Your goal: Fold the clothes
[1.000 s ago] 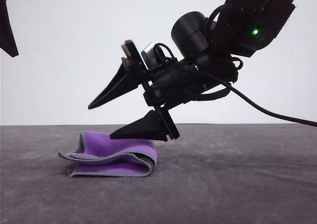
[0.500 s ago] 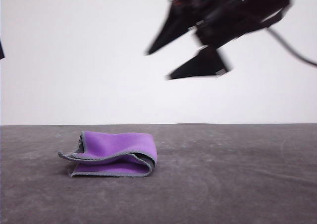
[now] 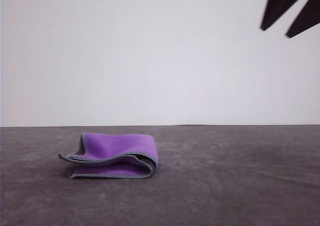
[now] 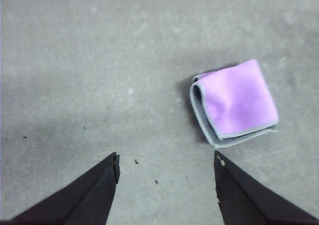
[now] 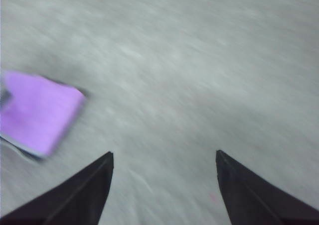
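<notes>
Right arm gone up and off to the upper right since a second ago; cloth unmoved, folded, left of centre on the table.

Cloth (image 3: pixel 114 156) lies in a small purple bundle on the grey table (image 3: pixel 240 186), grey edging showing, top layer arched and one corner flaring at its left. Risk, as I judge it: the springy top layer could slump open, since nothing presses the crease flat. Right gripper (image 3: pixel 289 17) hangs high, jaws apart, holding nothing. Left gripper (image 4: pixel 166 165) hovers above bare table just beside the cloth, jaws wide apart, touching nothing.
</notes>
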You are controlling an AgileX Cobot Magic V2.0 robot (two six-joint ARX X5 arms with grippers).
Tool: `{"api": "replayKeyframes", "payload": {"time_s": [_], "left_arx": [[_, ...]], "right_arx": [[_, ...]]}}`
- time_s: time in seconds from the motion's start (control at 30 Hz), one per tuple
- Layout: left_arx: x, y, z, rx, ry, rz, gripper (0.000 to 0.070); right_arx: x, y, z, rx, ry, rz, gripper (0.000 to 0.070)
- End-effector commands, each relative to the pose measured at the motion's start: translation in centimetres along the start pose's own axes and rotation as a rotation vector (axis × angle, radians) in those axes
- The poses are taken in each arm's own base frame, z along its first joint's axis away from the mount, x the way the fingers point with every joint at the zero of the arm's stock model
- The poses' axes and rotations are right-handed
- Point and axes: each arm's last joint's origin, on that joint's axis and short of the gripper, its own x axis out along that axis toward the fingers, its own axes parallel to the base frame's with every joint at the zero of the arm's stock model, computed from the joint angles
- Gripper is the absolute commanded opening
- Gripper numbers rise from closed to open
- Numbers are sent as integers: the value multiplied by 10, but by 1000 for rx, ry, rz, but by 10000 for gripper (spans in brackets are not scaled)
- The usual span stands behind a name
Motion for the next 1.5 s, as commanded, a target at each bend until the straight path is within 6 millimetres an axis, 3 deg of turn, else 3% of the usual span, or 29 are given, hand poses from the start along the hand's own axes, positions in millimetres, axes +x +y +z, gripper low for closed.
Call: {"api": "replayKeyframes", "payload": {"time_s": [0.0, 0.27, 0.33, 0.37, 0.4, 0.47, 0.5, 0.67, 1.23, 1.47], "left_arx": [[-5, -2, 0, -3, -14, -3, 354], [-22, -8, -11, 2, -30, -2, 354], [-25, -10, -13, 5, -44, -1, 349], [-27, -10, -13, 5, -54, -1, 338], [-28, -11, -14, 4, -61, -1, 260], [-31, -12, -15, 4, -70, -2, 27], [-31, -12, -15, 6, -74, -2, 4], [-33, -13, -17, 6, -75, -1, 10], [-34, -13, -16, -73, -93, -3, 15], [-55, -19, -20, 39, -331, 82, 16]], "right_arx": [[-5, 0, 0, -22, -14, -38, 413], [-25, 2, -41, 18, -45, -184, 412], [-30, 3, -53, 34, -66, -195, 383], [-32, 3, -58, 42, -77, -203, 331], [-35, 4, -62, 44, -88, -206, 217], [-39, 5, -70, 45, -110, -208, 19], [-42, 6, -73, 48, -121, -214, 3], [-53, 7, -77, 65, -167, -235, 6], [-53, 7, -76, 92, -184, -248, 6], [-53, 7, -76, 92, -184, -248, 6]]}}
